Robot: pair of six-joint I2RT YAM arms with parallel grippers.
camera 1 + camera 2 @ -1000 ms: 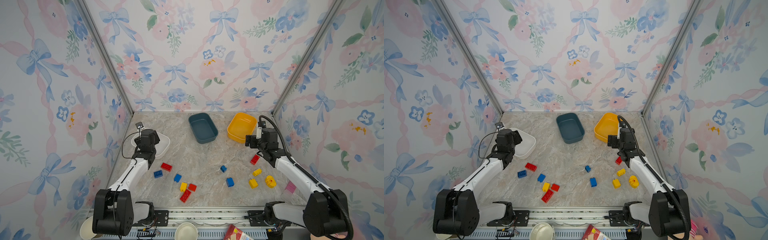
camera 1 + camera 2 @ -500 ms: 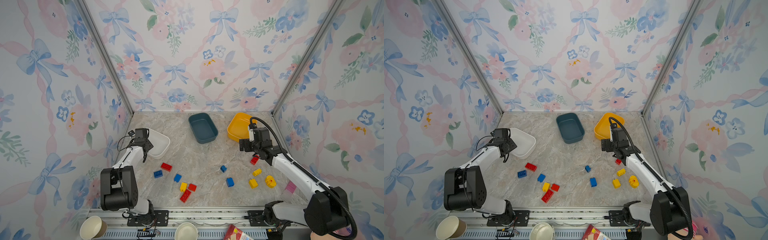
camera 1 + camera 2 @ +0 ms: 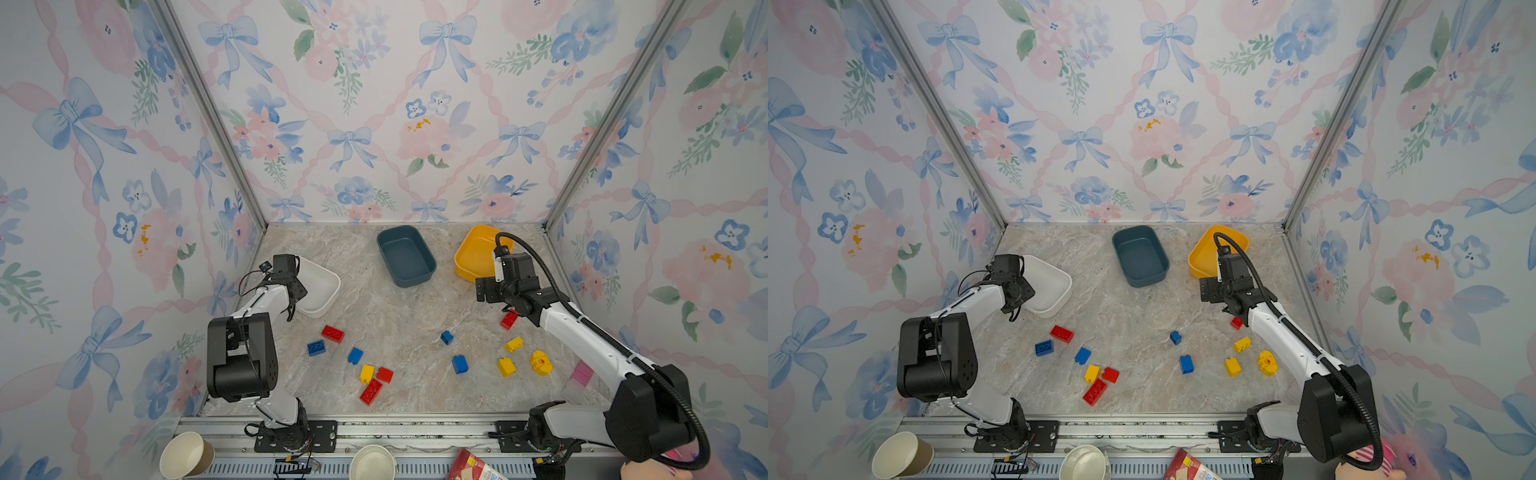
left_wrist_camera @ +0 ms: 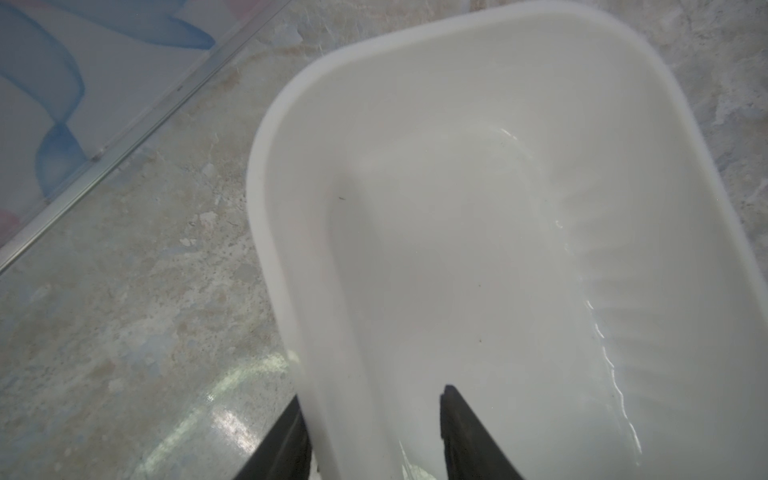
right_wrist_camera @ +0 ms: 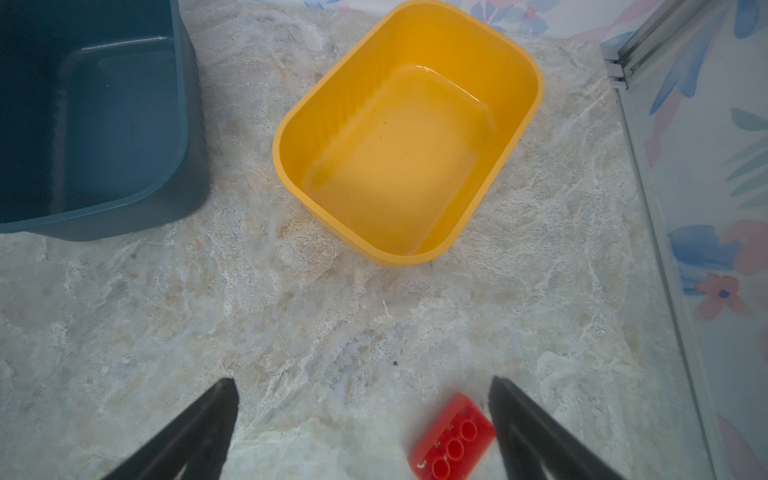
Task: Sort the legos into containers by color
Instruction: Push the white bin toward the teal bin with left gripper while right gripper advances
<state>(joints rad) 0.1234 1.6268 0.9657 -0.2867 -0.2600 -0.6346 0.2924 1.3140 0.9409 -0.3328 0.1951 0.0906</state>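
Left hand [image 4: 374, 395]: partly open; fingers astride the rim of the white tub [image 4: 266, 174], one inside, one outside
Right hand [image 5: 362, 382]: spread wide, holding nothing; red brick [image 5: 453, 440] lies on the counter [image 5: 291, 332] between its fingers, just beside one
Other legos [image 3: 371, 390]: scattered over the near counter
Containers: teal tub [image 3: 405, 257] and yellow tub [image 3: 473, 253] at the back

Shown: four red legos [image 3: 332, 333], four blue legos [image 3: 460, 364], four yellow legos [image 3: 506, 367], three containers [image 3: 406, 257], two paper cups [image 3: 187, 455], one pink block [image 3: 581, 372].
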